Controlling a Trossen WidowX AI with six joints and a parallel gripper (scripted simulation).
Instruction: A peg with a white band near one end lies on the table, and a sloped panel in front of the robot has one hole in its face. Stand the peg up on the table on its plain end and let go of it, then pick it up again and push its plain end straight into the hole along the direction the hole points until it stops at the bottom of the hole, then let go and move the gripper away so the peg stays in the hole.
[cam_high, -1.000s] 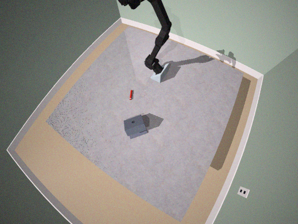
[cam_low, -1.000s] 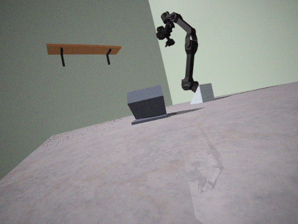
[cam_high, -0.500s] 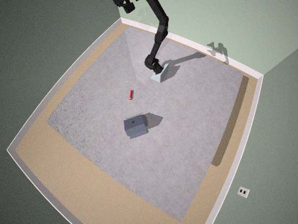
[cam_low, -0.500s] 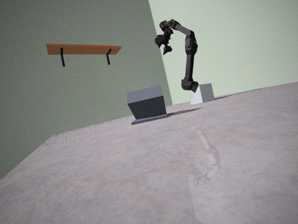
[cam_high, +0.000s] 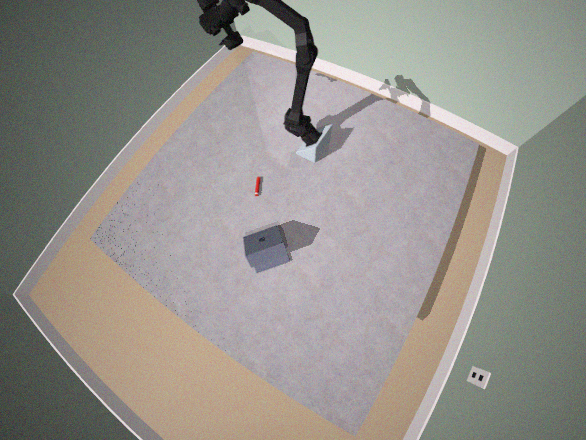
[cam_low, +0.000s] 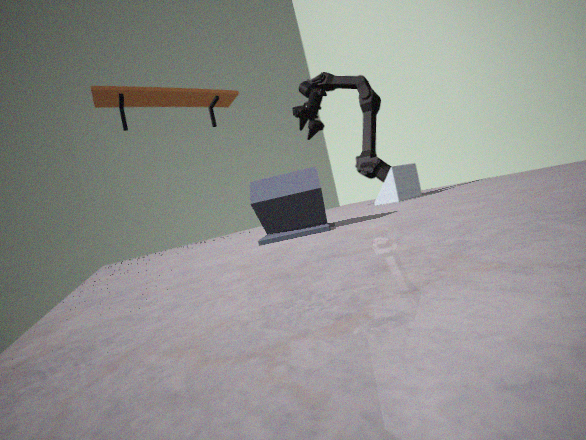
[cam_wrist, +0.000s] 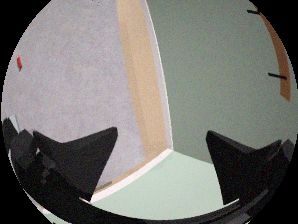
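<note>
The red peg (cam_high: 257, 185) (cam_wrist: 19, 63) lies flat on the table between the robot's base and the sloped panel; its white band is at the end nearer the panel in the top view. The peg does not show in the exterior view. The sloped panel (cam_high: 271, 239) (cam_low: 292, 212) is a blue-grey block on a thin base. Its one dark hole (cam_high: 262, 239) shows in the top view, in the face toward the peg. My gripper (cam_low: 306, 133) (cam_wrist: 162, 133) is open and empty, high above the table and well away from the peg and panel.
A pale wedge-shaped mount (cam_high: 308, 151) (cam_low: 407, 182) stands at the arm's base. The wooden floor and the walls' pale skirting boards show around the grey tabletop. A wooden shelf (cam_low: 165, 97) (cam_wrist: 284, 75) hangs on the wall.
</note>
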